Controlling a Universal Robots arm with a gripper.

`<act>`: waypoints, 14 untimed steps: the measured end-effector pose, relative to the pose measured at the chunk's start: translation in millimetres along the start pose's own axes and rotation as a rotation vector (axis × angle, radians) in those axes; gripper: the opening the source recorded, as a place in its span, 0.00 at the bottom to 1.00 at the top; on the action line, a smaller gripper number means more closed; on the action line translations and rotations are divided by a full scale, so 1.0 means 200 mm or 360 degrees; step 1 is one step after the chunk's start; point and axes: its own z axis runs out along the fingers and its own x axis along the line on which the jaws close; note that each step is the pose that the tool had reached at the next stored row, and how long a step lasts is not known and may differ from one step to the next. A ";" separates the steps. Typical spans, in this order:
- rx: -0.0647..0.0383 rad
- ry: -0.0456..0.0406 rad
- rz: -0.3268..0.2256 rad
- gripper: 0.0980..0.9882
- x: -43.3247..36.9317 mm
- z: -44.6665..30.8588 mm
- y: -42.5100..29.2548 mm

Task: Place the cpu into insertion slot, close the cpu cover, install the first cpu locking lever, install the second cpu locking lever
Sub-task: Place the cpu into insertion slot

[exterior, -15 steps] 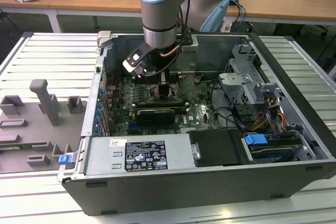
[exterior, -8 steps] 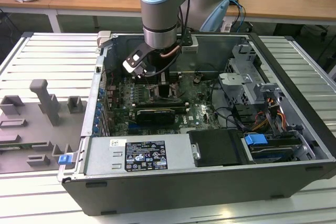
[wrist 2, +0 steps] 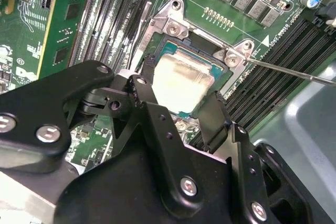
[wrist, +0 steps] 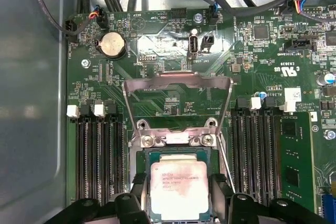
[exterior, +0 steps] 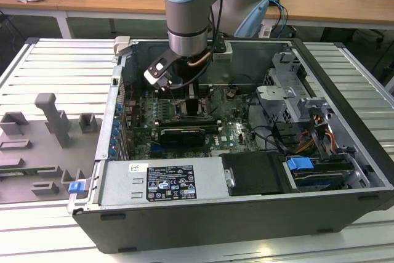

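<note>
The end effector (wrist: 180, 182) is open over the cpu (wrist: 180, 191) below the raised cpu cover (wrist: 178, 81); a tilted grip could misseat it.

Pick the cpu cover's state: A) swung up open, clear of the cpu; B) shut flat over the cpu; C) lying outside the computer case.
A: in the first wrist view the cpu cover stands raised on its hinge, and the cpu shows its whole metal top, uncovered.
</note>
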 end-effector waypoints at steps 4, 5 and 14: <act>0.0000 0.0000 0.0000 0.56 0.000 -0.013 0.001; 0.0000 0.0000 0.0000 0.56 0.000 -0.016 0.001; 0.0005 -0.0002 0.0000 0.40 0.002 -0.065 0.006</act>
